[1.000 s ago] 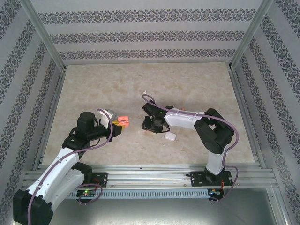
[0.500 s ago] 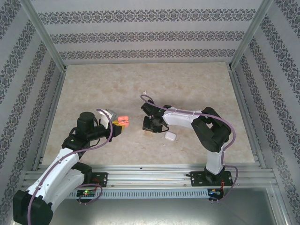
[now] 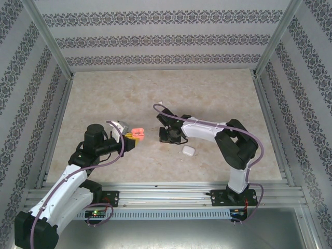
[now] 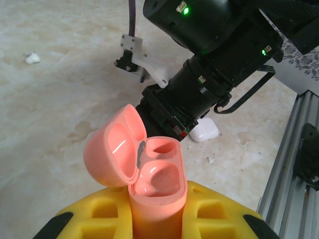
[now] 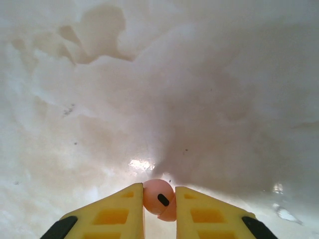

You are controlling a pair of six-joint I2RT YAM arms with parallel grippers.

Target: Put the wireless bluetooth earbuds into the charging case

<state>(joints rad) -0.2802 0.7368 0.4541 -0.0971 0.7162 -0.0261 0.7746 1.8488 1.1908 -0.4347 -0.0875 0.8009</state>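
Observation:
My left gripper [image 3: 130, 138] [image 4: 157, 206] is shut on an orange-pink charging case [image 3: 137, 133] [image 4: 154, 184] and holds it upright. The case's lid is hinged open to the left and both wells are empty. My right gripper [image 3: 165, 137] [image 5: 159, 201] is low over the table, a little to the right of the case. Its yellow fingers [image 5: 117, 214] press on both sides of a small pink earbud [image 5: 157, 196]. A white earbud [image 3: 161, 102] [image 4: 32, 58] lies on the table farther back.
A closed white case [image 3: 188, 151] [image 4: 204, 130] lies on the marble-patterned table [image 3: 218, 98], just right of the right gripper. The right arm's black wrist [image 4: 199, 94] is close behind the open case. Aluminium rails [image 3: 166, 194] and patterned walls enclose the table.
The right gripper's jaws have narrowed onto the pink earbud, and the wrist has shifted slightly back. The left arm and its case have stayed still.

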